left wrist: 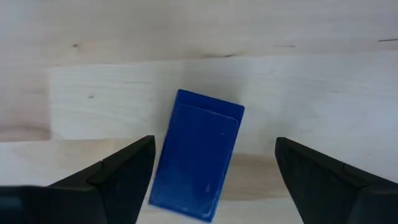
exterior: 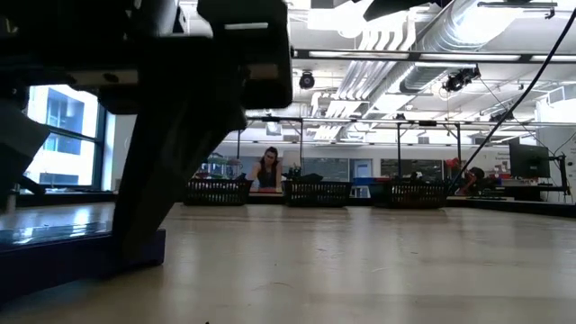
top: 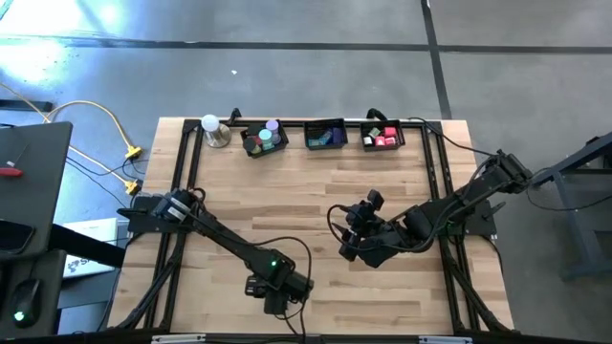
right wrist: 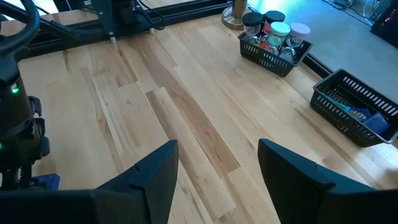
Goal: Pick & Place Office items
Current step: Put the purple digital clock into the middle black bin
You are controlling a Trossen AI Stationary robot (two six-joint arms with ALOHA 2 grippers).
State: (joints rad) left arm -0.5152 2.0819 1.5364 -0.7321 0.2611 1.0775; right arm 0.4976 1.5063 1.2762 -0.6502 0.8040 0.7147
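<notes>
Currently left gripper (left wrist: 214, 186) is hovering fingers apart, blue block (left wrist: 199, 163) lying directly between them, long axis slightly skewed. Right gripper (right wrist: 217, 180) is waiting open, farther off.

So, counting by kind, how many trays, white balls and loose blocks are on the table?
trays: 3
white ball: 1
blue block, loose: 1
Total: 5
</notes>
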